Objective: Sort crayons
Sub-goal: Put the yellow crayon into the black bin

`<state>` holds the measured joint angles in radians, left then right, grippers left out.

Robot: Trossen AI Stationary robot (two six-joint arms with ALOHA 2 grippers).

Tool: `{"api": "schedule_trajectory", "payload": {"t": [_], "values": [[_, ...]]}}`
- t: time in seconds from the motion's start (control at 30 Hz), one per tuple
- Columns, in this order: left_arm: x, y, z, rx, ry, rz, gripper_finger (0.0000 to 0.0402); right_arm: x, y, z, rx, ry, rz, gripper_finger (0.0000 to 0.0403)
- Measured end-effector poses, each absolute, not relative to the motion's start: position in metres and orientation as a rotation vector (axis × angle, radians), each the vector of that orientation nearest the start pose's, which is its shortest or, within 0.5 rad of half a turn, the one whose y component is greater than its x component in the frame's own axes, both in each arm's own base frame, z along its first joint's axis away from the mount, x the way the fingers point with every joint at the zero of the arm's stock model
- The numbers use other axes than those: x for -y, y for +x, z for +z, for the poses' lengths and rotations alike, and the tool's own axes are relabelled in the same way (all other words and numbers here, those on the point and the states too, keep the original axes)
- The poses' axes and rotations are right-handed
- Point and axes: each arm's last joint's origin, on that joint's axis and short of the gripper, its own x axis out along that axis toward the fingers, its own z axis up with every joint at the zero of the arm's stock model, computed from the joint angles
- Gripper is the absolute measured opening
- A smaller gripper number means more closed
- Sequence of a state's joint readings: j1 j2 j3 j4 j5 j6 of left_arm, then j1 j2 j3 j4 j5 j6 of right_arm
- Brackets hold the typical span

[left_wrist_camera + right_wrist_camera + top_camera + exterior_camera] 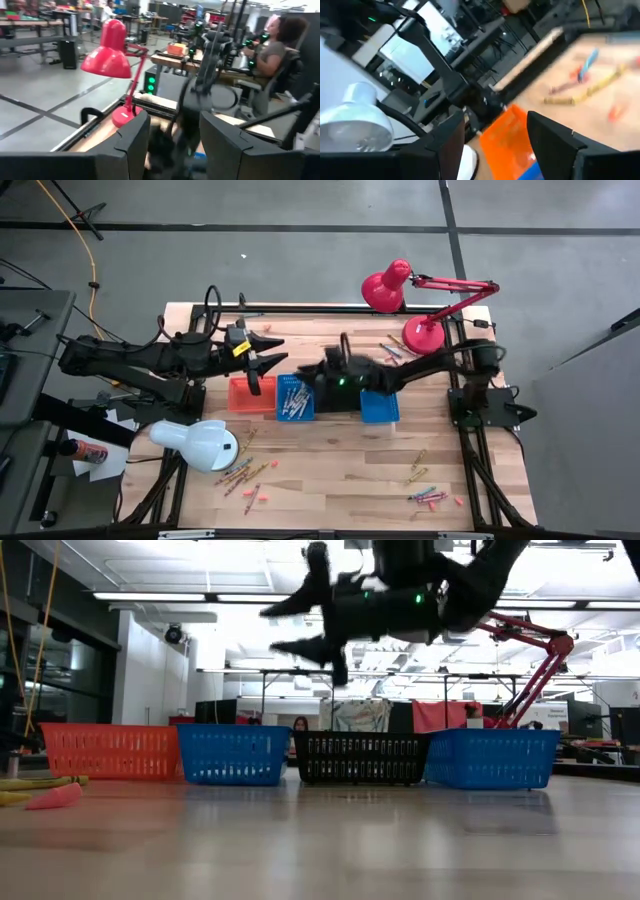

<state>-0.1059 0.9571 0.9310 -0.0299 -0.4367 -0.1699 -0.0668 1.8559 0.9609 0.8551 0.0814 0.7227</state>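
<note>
Crayons (245,474) lie scattered near the white lamp (196,444), well apart from my fingers. My left gripper (268,350) and right gripper (312,372) hover partly open, empty, over the baskets (293,398).

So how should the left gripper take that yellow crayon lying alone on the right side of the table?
Come straight down on the yellow crayon and pinch its middle across the thin width, fingers turned square to its slant; it lies flat and apart from the others.

Mixed-colour crayons (244,474) lie scattered, apparently flat.
</note>
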Motion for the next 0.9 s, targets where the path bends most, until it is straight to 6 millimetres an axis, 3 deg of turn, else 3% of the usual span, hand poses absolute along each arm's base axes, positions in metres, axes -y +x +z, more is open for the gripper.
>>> {"api": "schedule_trajectory", "payload": {"t": [0.23, 0.43, 0.57, 0.9], "values": [[-0.004, 0.21, 0.366, -0.026, -0.152, 0.418, 0.0161, 0.055, 0.346, 0.271, -0.034, 0.467, -0.172, 0.0208], [-0.01, 0.21, 0.366, -0.033, -0.151, 0.448, 0.0161, 0.057, 0.308, 0.303, -0.116, 0.342, -0.26, 0.0208], [-0.01, 0.209, 0.362, -0.07, -0.142, 0.453, 0.0161, 0.056, 0.299, 0.304, -0.171, 0.332, -0.285, 0.0208], [-0.01, 0.209, 0.36, -0.089, -0.147, 0.454, 0.0161, 0.052, 0.301, 0.299, -0.208, 0.365, -0.281, 0.0208]]}}
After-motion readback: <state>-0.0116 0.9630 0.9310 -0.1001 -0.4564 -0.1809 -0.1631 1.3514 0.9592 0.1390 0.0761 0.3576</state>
